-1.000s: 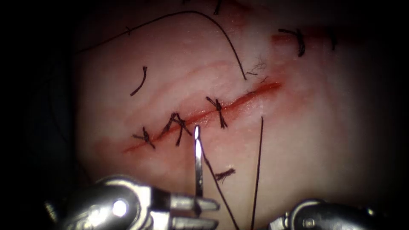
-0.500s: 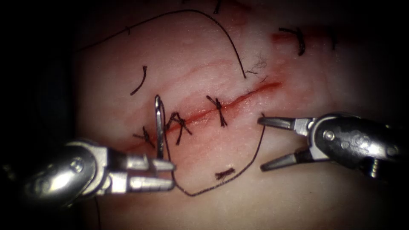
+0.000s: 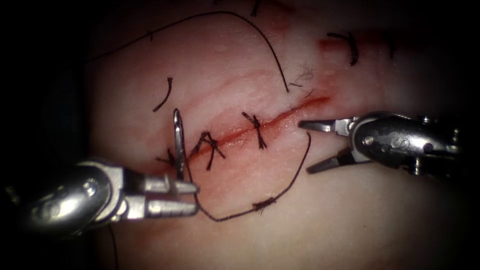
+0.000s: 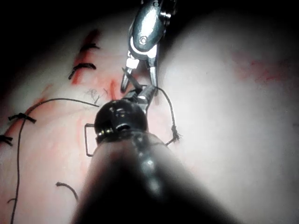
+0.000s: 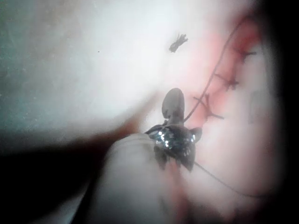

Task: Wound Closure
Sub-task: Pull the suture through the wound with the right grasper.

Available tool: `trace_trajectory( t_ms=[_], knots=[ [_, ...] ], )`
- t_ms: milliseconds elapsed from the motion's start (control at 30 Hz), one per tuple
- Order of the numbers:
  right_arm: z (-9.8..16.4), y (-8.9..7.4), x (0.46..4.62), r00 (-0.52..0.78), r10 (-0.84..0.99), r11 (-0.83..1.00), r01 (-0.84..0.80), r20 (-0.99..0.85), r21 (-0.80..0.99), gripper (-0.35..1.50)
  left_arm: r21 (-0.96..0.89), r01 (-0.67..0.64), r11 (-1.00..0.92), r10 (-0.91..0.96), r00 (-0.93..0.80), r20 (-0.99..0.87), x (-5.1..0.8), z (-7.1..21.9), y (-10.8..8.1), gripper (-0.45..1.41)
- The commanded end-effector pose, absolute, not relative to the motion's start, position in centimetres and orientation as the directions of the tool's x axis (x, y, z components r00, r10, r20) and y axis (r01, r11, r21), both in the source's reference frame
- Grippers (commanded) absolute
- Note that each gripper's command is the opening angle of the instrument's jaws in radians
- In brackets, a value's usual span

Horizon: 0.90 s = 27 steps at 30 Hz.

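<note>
Holding the needle [image 3: 177, 142] near its thread end, the left tool [image 3: 187, 197] keeps it upright, free of the tissue [image 3: 380, 210], beside the cut [image 3: 240, 131]. The right tool [image 3: 312, 147], jaws wide and empty, hovers beside the thread [image 3: 295, 177]; a clean grasp needs slack

The left tool [image 3: 187, 197] holds the needle [image 3: 177, 142] near its end, standing up out of the tissue [image 3: 350, 215]. The right tool [image 3: 312, 147] is wide open, holding nothing

Curved cut thread end [image 3: 163, 95] (lying loose), frayed thread scrap [image 3: 264, 204], red fluid smear [image 3: 332, 44] upper right
</note>
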<state>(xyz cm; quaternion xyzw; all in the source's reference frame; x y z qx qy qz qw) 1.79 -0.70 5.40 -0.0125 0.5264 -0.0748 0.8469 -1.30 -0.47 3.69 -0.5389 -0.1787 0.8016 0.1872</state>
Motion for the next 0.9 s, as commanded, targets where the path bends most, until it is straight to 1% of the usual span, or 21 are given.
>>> trace_trajectory(
  t_ms=[33, 67, 100, 133, 167, 267, 433, 700, 900],
  knots=[
    [5.45, -0.64, 1.86, 0.428, -0.142, 0.987, 0.124, -0.893, -0.098, 1.2, -0.487, -0.106, -0.867, 0.491, -0.347, -0.799, -1.35, 3.71, -0.43, -0.35],
    [5.45, -0.64, 1.86, 0.421, -0.142, 0.987, 0.134, -0.896, -0.094, 0.91, -0.487, -0.106, -0.867, 0.491, -0.347, -0.799, -1.35, 3.71, -0.43, -0.35],
    [5.45, -0.64, 1.84, 0.403, -0.142, 0.984, 0.157, -0.904, -0.084, 0.25, -0.487, -0.106, -0.867, 0.491, -0.347, -0.799, -1.35, 3.71, -0.43, -0.35],
    [5.45, -0.65, 1.84, 0.389, -0.141, 0.98, 0.184, -0.91, -0.074, -0.25, -0.487, -0.106, -0.867, 0.491, -0.347, -0.799, -1.35, 3.71, -0.43, -0.35],
    [5.45, -0.64, 1.83, 0.38, -0.141, 0.974, 0.217, -0.914, -0.06, -0.35, -0.487, -0.106, -0.867, 0.491, -0.347, -0.799, -1.35, 3.71, -0.43, -0.35],
    [5.49, -0.63, 1.8, 0.432, -0.166, 0.971, 0.226, -0.887, -0.072, -0.35, -0.487, -0.107, -0.867, 0.491, -0.347, -0.799, -1.35, 3.71, -0.43, -0.35],
    [5.56, -0.59, 1.72, 0.479, -0.141, 0.979, 0.195, -0.866, -0.051, -0.35, -0.489, -0.101, -0.867, 0.491, -0.347, -0.799, -1.38, 3.71, -0.44, -0.35],
    [5.56, -0.64, 1.72, 0.499, -0.107, 0.983, 0.18, -0.86, -0.017, -0.35, -0.49, -0.099, -0.866, 0.491, -0.346, -0.799, -1.41, 3.71, -0.45, -0.35],
    [5.59, -0.67, 1.73, 0.534, -0.052, 0.986, 0.162, -0.844, 0.041, -0.35, -0.491, -0.094, -0.866, 0.491, -0.346, -0.8, -1.43, 3.71, -0.45, -0.35]
  ],
)
